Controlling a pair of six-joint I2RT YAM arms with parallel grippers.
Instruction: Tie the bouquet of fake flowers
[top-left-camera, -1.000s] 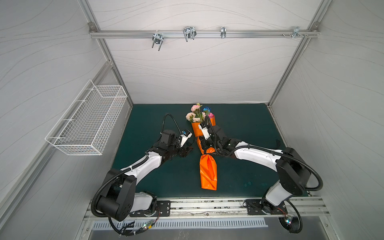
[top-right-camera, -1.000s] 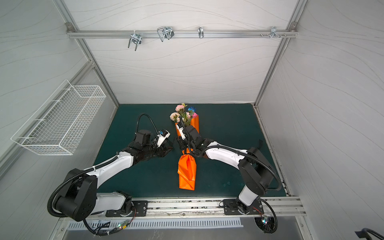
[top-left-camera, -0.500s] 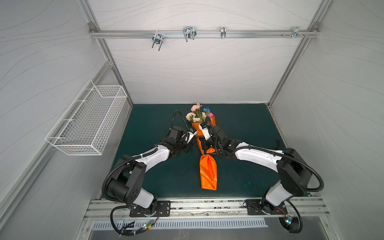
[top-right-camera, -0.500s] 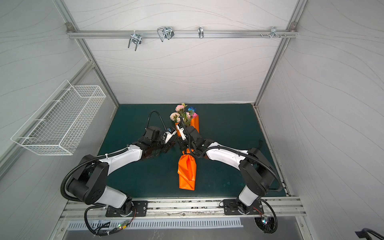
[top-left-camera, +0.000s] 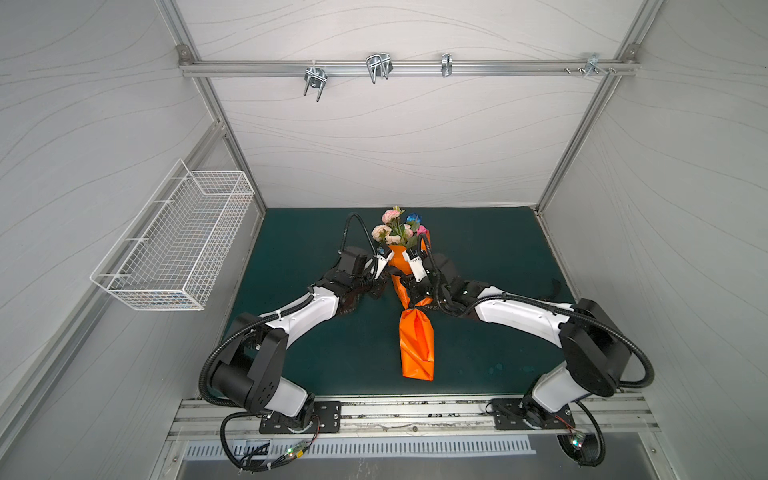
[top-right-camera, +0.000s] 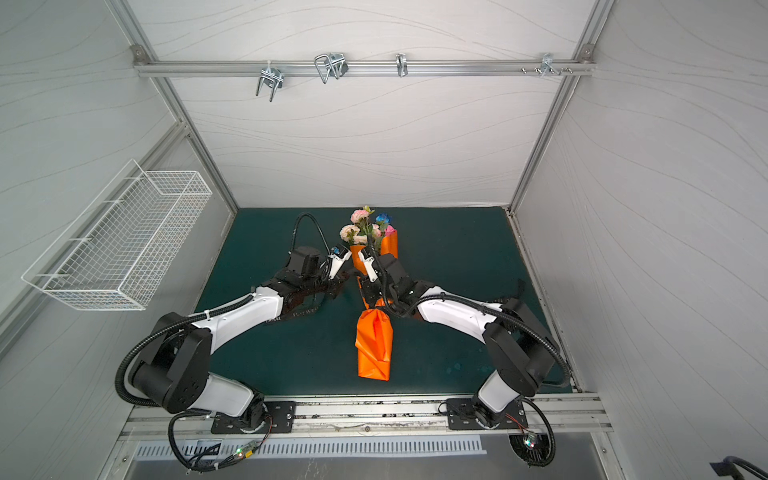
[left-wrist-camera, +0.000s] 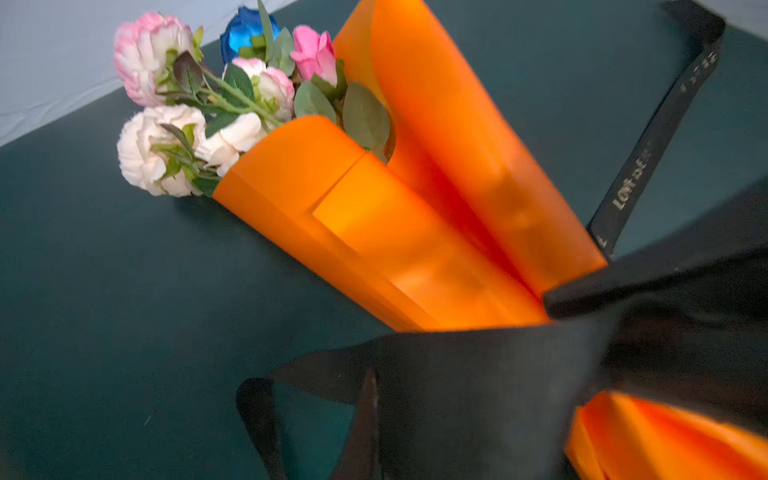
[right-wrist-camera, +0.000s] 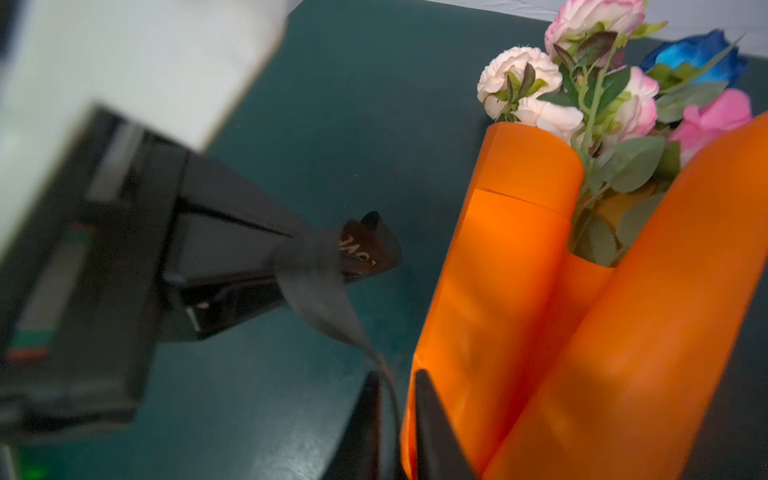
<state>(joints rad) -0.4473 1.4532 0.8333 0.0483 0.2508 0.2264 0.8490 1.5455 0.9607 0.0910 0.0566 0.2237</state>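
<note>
Mid-frame on the table (top-left-camera: 311, 353), the paper-wrapped bouquet (top-left-camera: 395, 232) looks light and soft, best gripped at its waist; left tool (right-wrist-camera: 370, 249) pinches the black ribbon (left-wrist-camera: 457, 365), right tool (right-wrist-camera: 397, 415) slightly spread.

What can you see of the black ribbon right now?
The black ribbon is a flat, fabric-like band with pale lettering. It crosses the orange wrap at its narrow waist. One lettered end is pinched in the shut left pincer; a strand passes through the open right pincer; another tail stretches beyond the wrap.
</note>
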